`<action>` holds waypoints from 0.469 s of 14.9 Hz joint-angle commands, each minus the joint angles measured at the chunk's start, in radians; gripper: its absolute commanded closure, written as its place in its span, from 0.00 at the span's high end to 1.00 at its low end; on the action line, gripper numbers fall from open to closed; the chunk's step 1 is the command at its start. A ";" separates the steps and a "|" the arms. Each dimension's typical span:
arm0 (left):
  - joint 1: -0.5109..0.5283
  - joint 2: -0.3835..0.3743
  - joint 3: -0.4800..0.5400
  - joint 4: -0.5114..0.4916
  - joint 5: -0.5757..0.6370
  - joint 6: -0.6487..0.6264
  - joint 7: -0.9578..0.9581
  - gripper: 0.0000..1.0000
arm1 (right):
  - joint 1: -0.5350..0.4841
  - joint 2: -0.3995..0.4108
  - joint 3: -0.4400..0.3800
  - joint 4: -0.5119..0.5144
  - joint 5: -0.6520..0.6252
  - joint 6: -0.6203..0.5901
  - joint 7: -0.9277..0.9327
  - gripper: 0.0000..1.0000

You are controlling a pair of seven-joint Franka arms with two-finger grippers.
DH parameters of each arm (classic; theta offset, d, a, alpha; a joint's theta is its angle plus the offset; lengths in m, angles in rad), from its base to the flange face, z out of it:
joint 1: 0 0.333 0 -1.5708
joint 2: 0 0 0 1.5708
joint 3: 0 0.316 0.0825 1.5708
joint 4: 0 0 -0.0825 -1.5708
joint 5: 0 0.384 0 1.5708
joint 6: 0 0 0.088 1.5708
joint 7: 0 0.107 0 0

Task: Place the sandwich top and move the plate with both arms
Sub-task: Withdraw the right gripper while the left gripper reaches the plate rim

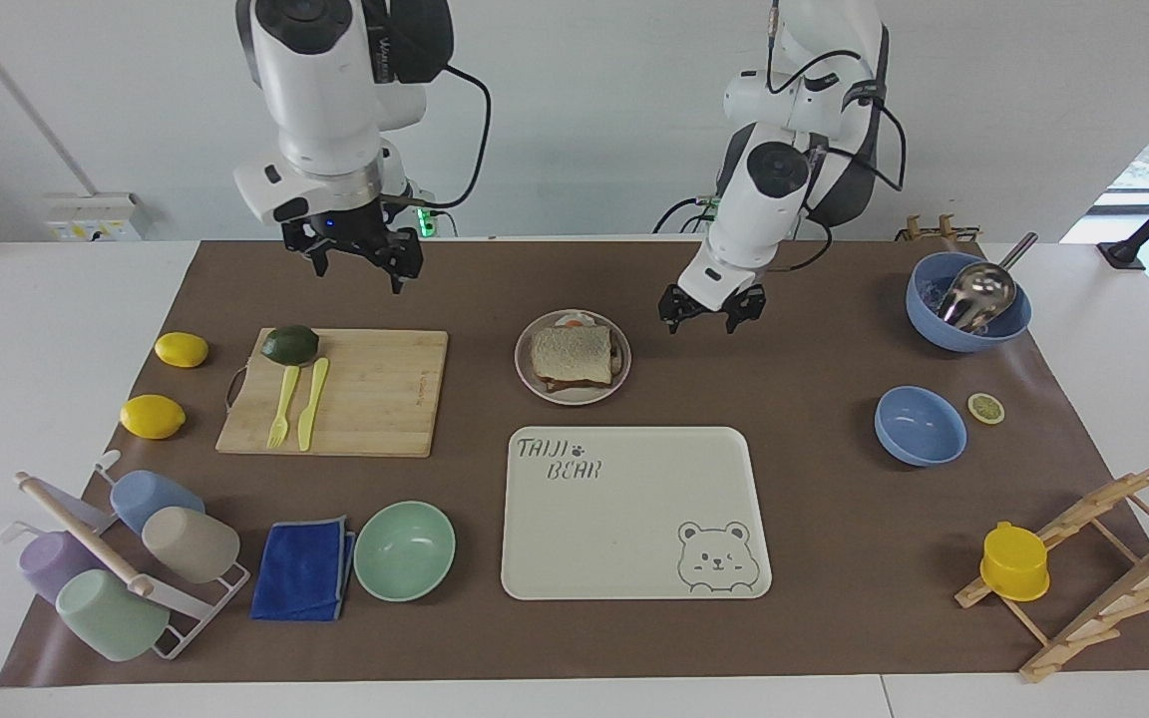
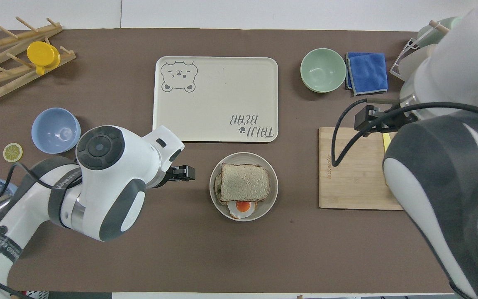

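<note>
The plate sits on the brown mat, just on the robots' side of the cream tray, with a strip of mat between them. On the plate lies the sandwich: the plain bread slice rests flat on top of the stack, and a bit of fried egg pokes out from under it at the edge toward me.

My left gripper hangs low over the mat just beside the plate, on the left arm's side of it, touching nothing. Its fingers are spread and hold nothing.

My right gripper is up in the air on the plate's other flank, well apart from it, above the cutting board near the edge farthest from the robots. Its fingers are also spread and empty.

On the board, measured from the plate, the yellow fork and knife lie past the bare wood, with an avocado at the corner.
</note>
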 commanded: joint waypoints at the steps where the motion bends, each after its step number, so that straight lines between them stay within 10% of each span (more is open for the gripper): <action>1: -0.054 0.047 0.017 -0.016 -0.010 0.087 -0.003 1.00 | -0.055 -0.056 0.010 -0.038 0.026 -0.038 -0.067 1.00; 7: -0.101 0.114 0.017 -0.018 -0.069 0.171 0.026 0.91 | -0.024 -0.119 -0.110 -0.057 0.060 -0.066 -0.193 1.00</action>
